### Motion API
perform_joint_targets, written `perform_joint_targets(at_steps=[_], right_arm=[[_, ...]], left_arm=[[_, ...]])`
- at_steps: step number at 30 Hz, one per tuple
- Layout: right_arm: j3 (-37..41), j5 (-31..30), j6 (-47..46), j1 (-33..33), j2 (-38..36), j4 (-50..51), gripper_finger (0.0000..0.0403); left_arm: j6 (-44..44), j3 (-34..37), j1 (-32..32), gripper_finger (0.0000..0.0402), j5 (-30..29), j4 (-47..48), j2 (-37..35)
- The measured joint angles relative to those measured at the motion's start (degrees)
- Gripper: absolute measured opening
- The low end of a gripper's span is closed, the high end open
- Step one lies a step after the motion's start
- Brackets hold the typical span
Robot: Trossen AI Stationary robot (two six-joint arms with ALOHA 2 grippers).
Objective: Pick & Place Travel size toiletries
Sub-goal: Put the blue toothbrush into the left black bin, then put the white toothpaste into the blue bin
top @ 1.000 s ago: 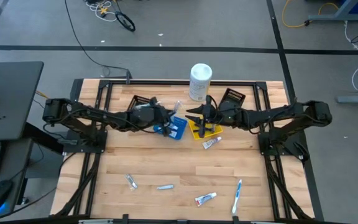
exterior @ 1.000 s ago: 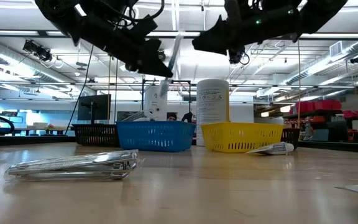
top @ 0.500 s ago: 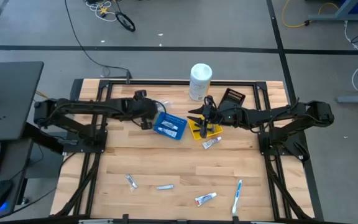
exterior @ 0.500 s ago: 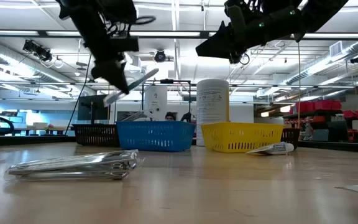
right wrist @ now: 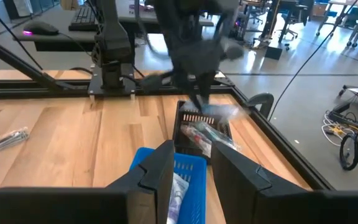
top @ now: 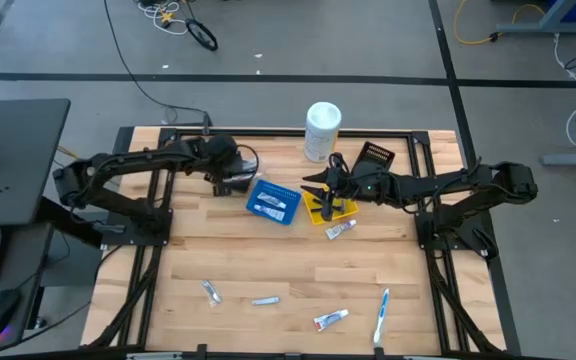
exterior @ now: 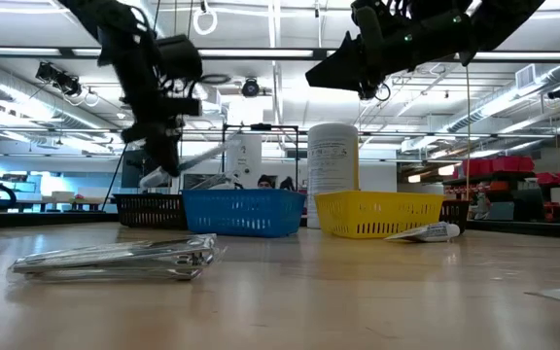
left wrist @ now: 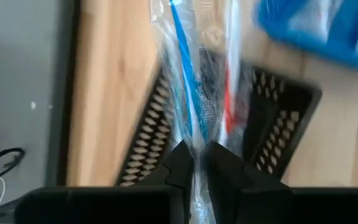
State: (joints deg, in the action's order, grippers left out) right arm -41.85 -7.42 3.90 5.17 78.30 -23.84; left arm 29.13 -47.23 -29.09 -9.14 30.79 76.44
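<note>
Left wrist view: the left gripper has its fingers pinched on a wrapped toothbrush, hanging right above the black bin, not yet dropped. Beside it, the blue bin already holds some. The right gripper hovers apart-fingered over the yellow bin. Five toiletries remain on the table, one being a tube just beyond the right fingers.

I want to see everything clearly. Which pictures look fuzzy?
Left wrist view: the wrapped toothbrush in the left hand and the blue bin are smeared. Right wrist view: the far arm is streaky. High view: sharp.
</note>
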Motion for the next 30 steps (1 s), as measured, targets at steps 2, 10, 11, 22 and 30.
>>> perform_joint_targets(at_steps=[2, 10, 11, 22, 30], right_arm=[[0.00, 0.00, 0.00, 0.00, 0.00, -0.34, 0.0118], [0.00, 0.04, -0.02, 0.00, 0.00, -0.41, 0.0118], [0.00, 0.04, -0.02, 0.00, 0.00, -0.41, 0.0118], [0.00, 0.04, -0.02, 0.00, 0.00, -0.45, 0.0118], [0.00, 0.04, -0.01, 0.00, 0.00, -0.47, 0.0118]], left_arm=[[2.21, 2.41, -1.00, 0.0039, -1.16, -1.61, 0.15], [4.37, 5.43, -2.14, 0.0037, -2.14, -8.64, 0.43], [4.35, 5.43, -2.22, 0.0046, -2.06, -8.14, 0.56], [4.09, 5.43, -2.67, 0.0132, -3.93, -6.39, 0.52], [0.02, 5.43, -2.48, 0.0158, -4.18, -9.94, 0.52]])
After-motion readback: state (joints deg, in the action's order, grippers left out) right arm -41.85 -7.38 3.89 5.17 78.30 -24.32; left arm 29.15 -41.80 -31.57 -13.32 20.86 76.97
